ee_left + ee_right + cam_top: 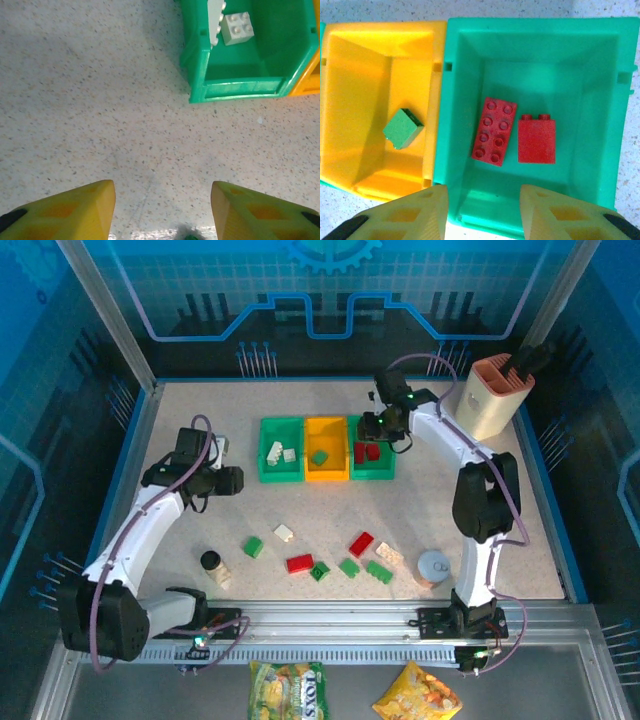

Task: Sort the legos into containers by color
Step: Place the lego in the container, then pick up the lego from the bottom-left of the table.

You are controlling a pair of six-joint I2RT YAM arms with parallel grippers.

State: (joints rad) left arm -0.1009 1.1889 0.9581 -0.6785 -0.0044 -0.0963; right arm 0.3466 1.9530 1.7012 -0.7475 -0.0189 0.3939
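The legos are hard moulded plastic. I judge them light, stiff enough to take a firm pinch, and glossy on the sides, so a shallow or corner grip could let one twist or squirt free. Several lie loose in the near half of the surface (pixel 300 510): a red brick (pixel 299 563) with a dark green brick (pixel 319 571) just beside it, a longer red brick (pixel 361 544), a cream brick (pixel 284 533) and a few green ones. The safest hold looks to be across two flat opposite walls, on the shorter span and low on the body rather than on the studs, with the wrist turned to match each brick's skew. Close neighbours may leave little room for a finger. The left green bin (pixel 240 90) holds a white four-stud brick (pixel 238 28), the orange-yellow bin (pixel 350 75) holds a green brick (pixel 403 129), and the right green bin (pixel 535 35) holds a red eight-stud brick (pixel 494 131) and a red brick on its side (pixel 536 140). The right claw (pixel 482 205) hangs over that bin, fingers apart and empty. The left claw (pixel 162 200) stands open over bare surface beside the left green bin, holding nothing.
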